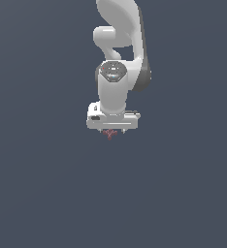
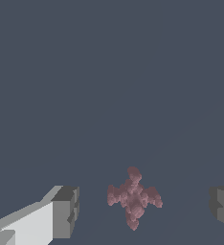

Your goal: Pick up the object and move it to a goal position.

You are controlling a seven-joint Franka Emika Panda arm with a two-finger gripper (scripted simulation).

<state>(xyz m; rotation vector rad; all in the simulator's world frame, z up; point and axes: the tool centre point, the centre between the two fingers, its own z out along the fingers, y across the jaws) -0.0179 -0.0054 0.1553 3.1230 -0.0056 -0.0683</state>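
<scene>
Claw hanging wide open over the little red thing

We're seeing the gripper spread wide with nothing in it, and the maroon pronged object is sitting between the two fingers, touching neither. In the exterior view it's peeking out just under the white hand.

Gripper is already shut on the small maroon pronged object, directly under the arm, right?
Not shut. The wrist view shows the gripper open, its fingers standing apart on either side of the maroon object with gaps. It is directly under the arm.
</scene>
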